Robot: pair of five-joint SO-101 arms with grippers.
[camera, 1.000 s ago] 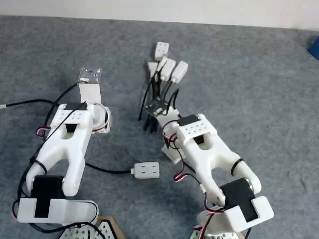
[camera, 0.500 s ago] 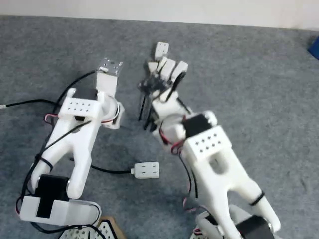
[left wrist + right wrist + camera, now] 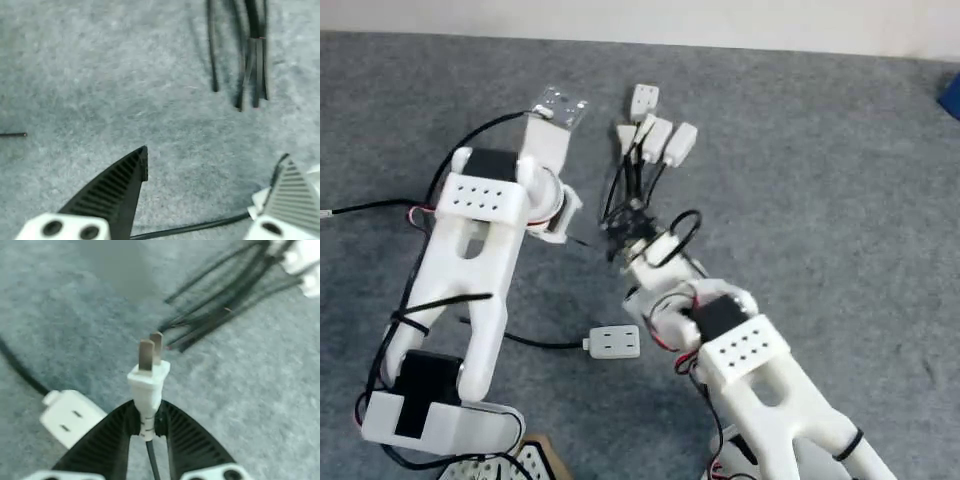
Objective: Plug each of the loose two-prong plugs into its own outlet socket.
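From above, you have a grey, short-pile carpet [image 3: 840, 200] as the working surface, with a pale wall strip [image 3: 720, 20] along its far edge. The left arm [image 3: 470, 260] and the right arm [image 3: 750, 350] are of hard white plastic, with angular shells. Between them lies a white, box-shaped outlet socket [image 3: 615, 342] on a thin black cord. Beyond the arms, four small white blocks [image 3: 657, 133] lie close together. Black cords [image 3: 630, 190] run from them toward the right arm.

In the left wrist view, your left gripper [image 3: 215, 160] is spread wide and holds nothing. Both fingers are black and ribbed; one looks paler in the light. The gripper hangs over the fuzzy carpet, and the cut ends of the black cords lie farther off.

In the right wrist view, your right gripper [image 3: 147, 412] is clenched on the neck of a white two-prong plug [image 3: 148, 377]. The two flat metal prongs point away from the fingers. The outlet socket lies on the carpet just beside the gripper, with two slots facing up.
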